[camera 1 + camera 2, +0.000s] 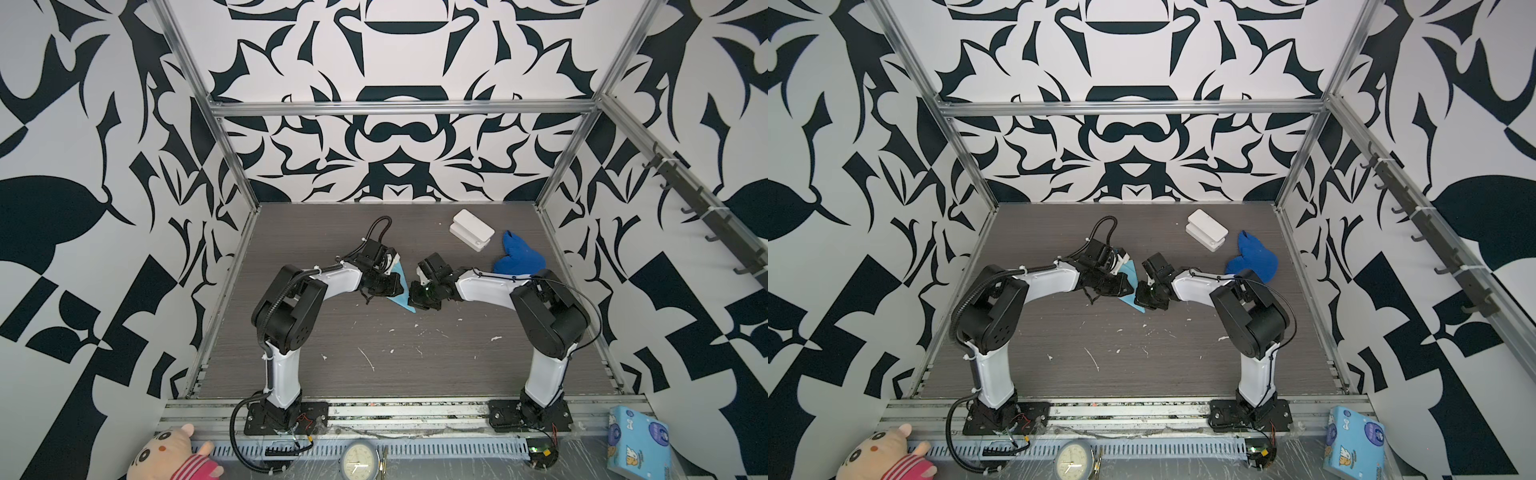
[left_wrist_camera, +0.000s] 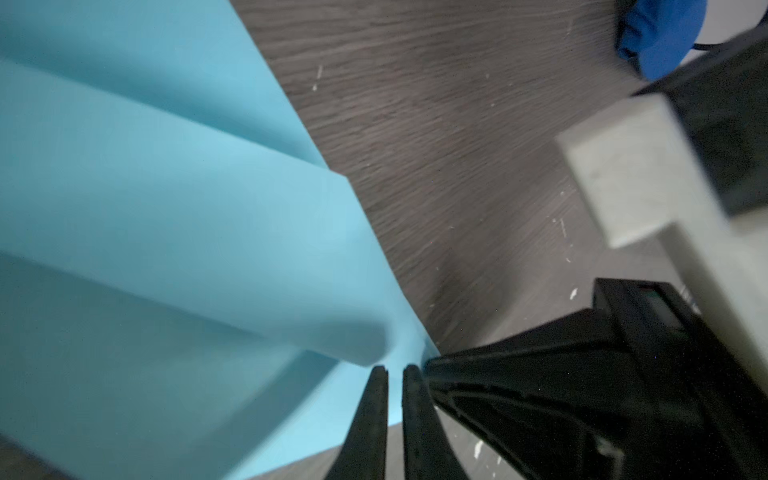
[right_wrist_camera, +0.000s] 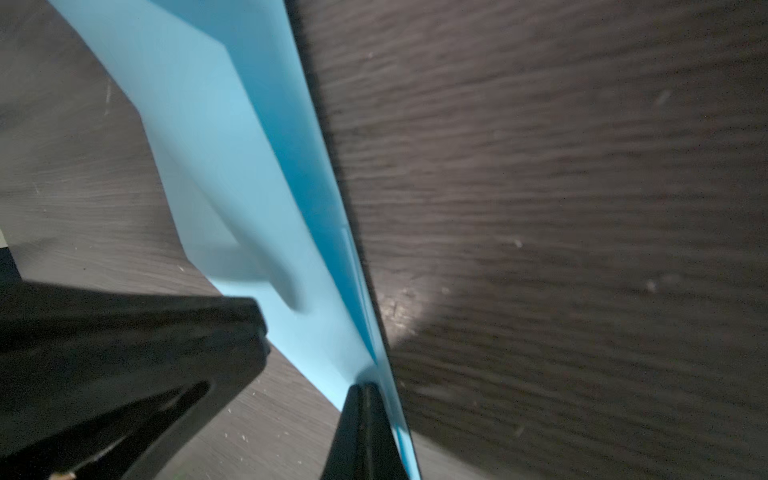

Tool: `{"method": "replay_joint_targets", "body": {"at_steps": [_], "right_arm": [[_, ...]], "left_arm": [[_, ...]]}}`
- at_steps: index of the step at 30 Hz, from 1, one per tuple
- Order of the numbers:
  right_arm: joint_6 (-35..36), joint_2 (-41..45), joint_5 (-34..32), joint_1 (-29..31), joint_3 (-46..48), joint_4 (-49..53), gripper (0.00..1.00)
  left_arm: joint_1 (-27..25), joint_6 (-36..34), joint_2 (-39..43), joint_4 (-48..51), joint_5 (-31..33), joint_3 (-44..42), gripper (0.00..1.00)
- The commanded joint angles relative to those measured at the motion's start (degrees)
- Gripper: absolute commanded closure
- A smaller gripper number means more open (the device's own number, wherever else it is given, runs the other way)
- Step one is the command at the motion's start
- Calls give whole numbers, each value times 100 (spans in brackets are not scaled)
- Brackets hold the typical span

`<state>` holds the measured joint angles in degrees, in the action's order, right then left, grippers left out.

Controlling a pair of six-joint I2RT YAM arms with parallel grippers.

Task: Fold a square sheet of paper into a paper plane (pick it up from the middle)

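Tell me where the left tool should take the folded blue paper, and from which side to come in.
Probably best to take the folded paper by its lifted flap: it curls clear of the layer beneath, leaving room for a finger under it. Bring the left tool in low from its own side, since the right tool pinches the opposite long fold.

Both top views are bright and even, bending at the edges. Both wrist views are dim and blurred; pale glare marks the tabletop (image 3: pixel 405 309).
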<state>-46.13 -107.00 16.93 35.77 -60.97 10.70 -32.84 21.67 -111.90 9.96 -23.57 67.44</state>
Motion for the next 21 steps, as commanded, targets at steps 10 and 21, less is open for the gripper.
{"method": "replay_joint_targets", "body": {"at_steps": [10,21], "right_arm": [[43,-199,-230,-6,208,539,100],[43,-220,-229,-2,231,538,100]], "left_arm": [[-37,-301,-311,459,-322,332,87],[-153,-497,-558,940,-84,704,90]]}}
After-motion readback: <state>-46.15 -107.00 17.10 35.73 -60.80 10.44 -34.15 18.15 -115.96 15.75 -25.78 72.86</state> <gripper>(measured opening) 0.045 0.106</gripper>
